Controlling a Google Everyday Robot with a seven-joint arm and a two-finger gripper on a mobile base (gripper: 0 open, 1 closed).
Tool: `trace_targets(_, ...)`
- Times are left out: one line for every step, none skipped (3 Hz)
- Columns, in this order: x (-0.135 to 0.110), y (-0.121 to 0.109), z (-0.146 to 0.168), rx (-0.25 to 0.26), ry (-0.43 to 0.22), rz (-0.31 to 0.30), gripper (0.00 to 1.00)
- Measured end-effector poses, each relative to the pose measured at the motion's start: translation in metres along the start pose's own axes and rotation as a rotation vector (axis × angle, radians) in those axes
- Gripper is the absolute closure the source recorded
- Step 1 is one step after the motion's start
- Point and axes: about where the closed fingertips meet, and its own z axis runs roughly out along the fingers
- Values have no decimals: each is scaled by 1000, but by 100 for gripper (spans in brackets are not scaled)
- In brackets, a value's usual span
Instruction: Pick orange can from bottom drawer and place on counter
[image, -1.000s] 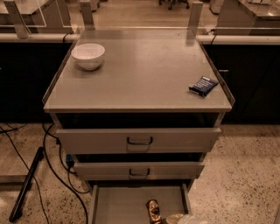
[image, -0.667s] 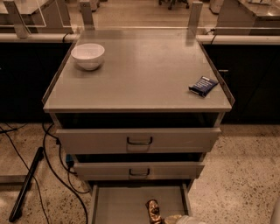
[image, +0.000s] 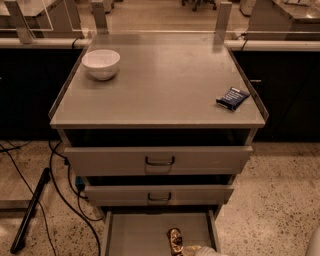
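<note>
The orange can (image: 174, 240) lies on its side on the floor of the open bottom drawer (image: 140, 232), towards its right front, partly cut off by the picture's lower edge. Only a pale piece of my gripper (image: 201, 249) shows at the lower edge, right beside the can on its right and low over the drawer. I cannot tell whether it touches the can. The counter (image: 165, 85) is the flat grey top of the cabinet above.
A white bowl (image: 101, 63) stands at the counter's back left. A dark blue packet (image: 232, 98) lies near its right rim. The two upper drawers (image: 159, 160) are slightly pulled out. Black cables (image: 60, 185) and a dark bar (image: 30, 212) lie on the floor at left.
A pale part of the arm has come into the bottom right corner. The can, bowl and packet have not moved.
</note>
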Motion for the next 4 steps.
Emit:
trace_targets(-1,6,15,-15,-17,-3,86)
trace_targets(-2,8,23,-21,-26,-3,64)
trace_targets(-4,9,28,-20,-31,-2,39)
trace_targets(-7,8,33,-17,-33,-1,18)
